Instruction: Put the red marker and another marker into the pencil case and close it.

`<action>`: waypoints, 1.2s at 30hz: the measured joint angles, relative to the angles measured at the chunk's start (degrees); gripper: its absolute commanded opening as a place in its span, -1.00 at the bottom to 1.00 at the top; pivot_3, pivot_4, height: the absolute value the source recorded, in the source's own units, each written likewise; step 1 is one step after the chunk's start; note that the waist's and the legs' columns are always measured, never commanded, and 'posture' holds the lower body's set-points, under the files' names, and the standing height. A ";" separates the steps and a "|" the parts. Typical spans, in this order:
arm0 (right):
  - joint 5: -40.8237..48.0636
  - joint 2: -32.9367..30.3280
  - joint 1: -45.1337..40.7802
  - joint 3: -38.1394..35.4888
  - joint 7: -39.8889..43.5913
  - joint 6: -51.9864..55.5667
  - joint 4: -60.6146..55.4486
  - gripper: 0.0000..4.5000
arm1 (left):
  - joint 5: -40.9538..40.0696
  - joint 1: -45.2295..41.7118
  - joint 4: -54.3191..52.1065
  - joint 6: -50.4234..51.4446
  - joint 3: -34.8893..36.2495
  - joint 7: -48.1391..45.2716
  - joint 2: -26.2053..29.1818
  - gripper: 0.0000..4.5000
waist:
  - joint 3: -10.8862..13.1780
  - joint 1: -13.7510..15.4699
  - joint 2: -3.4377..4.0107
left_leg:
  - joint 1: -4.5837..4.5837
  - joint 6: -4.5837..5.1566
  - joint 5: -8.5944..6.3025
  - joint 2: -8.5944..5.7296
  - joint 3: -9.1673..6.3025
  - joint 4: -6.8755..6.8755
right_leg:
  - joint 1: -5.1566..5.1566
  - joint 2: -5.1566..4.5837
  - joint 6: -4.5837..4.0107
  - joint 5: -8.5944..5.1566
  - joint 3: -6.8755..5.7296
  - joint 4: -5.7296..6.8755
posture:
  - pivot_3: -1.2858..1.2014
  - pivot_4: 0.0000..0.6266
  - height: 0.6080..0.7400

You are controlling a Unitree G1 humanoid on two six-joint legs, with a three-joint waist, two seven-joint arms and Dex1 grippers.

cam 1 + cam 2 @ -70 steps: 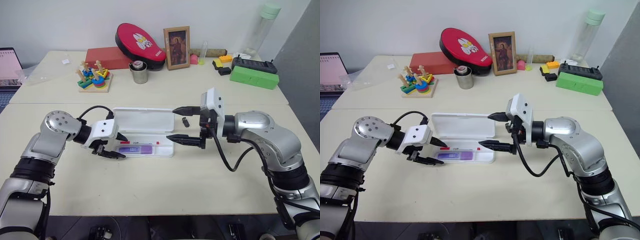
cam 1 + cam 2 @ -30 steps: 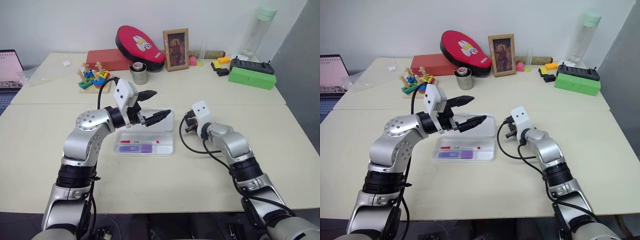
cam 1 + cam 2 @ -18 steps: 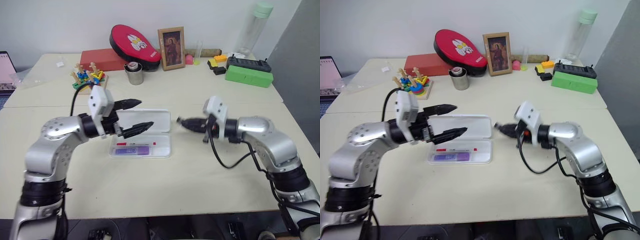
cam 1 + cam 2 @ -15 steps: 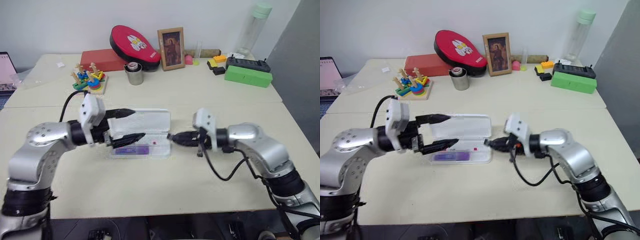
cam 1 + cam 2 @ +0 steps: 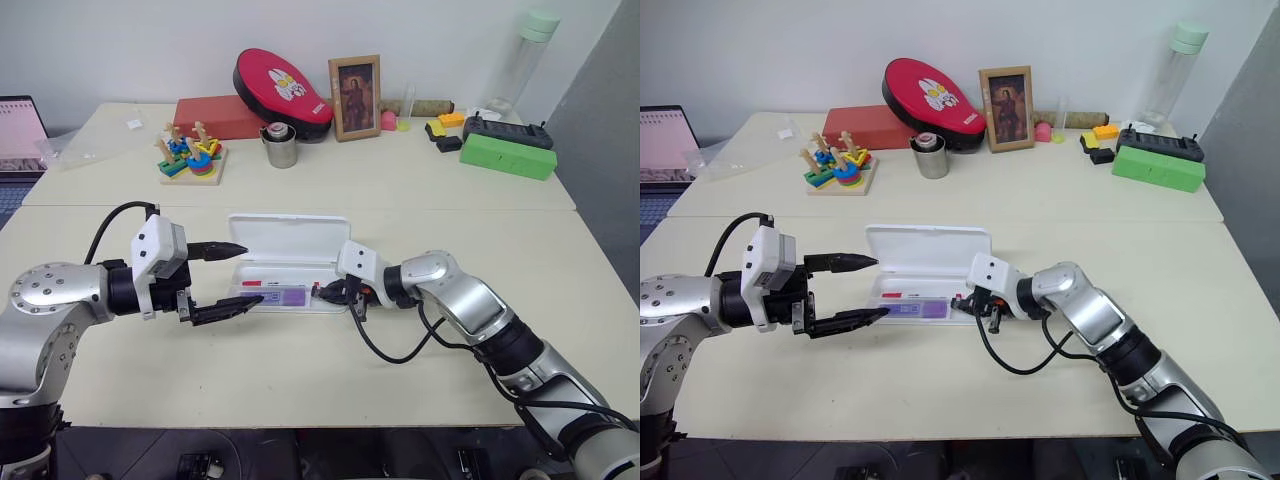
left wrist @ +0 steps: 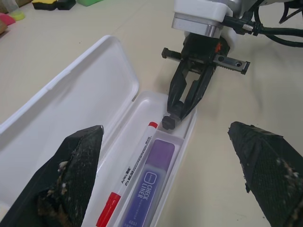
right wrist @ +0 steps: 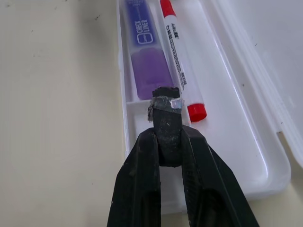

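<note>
The right fingers [image 7: 168, 124] grip a small black piece over the pencil case [image 5: 290, 235] near the desk's middle; the left fingers [image 5: 238, 275] are wide open. Inside lie the red marker [image 6: 135, 173] and purple marker [image 6: 149, 185]. Release the piece gently into the tray, then fold the lid down.

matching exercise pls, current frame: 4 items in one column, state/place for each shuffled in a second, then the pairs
Items
1. red marker
2. purple highlighter
3. left gripper
4. right gripper

States
A. shut on a small black piece, tips over the end of the tray
B. lies in the tray on the side next to the open lid
C. open, holding nothing, at the other end of the pencil case
D. lies in the tray along its front wall

Pairs: 1-B, 2-D, 3-C, 4-A
</note>
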 measured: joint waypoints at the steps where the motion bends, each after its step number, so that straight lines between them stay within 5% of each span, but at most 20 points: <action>1: -0.32 0.03 0.00 0.03 0.39 -0.11 0.02 -0.40 | -0.13 0.26 -0.31 0.15 0.13 0.18 0.00 1.00 | 0.00 0.02 0.00 | 0.00 0.00 0.00 0.00 0.00 0.00 | 0.00 0.00 0.01 -0.01 0.00 0.00 | 0.03 -0.52 1.00; 14: -0.23 2.59 -2.34 -4.19 1.87 -2.32 0.20 0.98 | -0.63 0.59 -2.17 2.10 0.52 4.92 -0.15 1.00 | 0.00 0.04 0.00 | 0.00 0.00 0.00 0.00 -0.01 0.01 | 0.01 0.00 0.03 -0.01 0.00 0.01 | 0.03 -0.52 1.00; 19: 7.13 3.75 -3.06 -10.28 5.50 -1.70 -2.36 0.98 | -3.24 2.36 -4.25 4.51 5.41 9.22 -2.00 1.00 | 0.02 -0.04 0.01 | 0.00 0.00 0.00 0.01 -0.01 -0.01 | 0.01 0.00 0.00 0.01 0.00 0.02 | 0.03 -0.52 1.00; 26: 9.51 9.90 -19.42 -20.48 -3.40 -0.32 10.20 0.25 | -9.90 8.31 -7.42 8.72 19.10 19.40 -8.35 1.00 | -0.02 -1.24 -0.05 | 0.06 0.00 0.00 0.04 -0.04 0.00 | 0.04 0.03 -0.09 0.07 -0.03 0.08 | 0.03 -0.52 1.00; 36: -1.54 16.17 -27.89 -15.05 -9.77 -5.34 34.82 -0.70 | -16.91 14.75 -12.48 10.77 26.82 25.12 -9.92 1.00 | -0.01 -1.65 -0.04 | 0.01 -0.01 0.00 0.04 -0.01 -0.12 | -0.06 0.03 -0.25 0.13 0.00 0.04 | 0.03 -0.52 1.00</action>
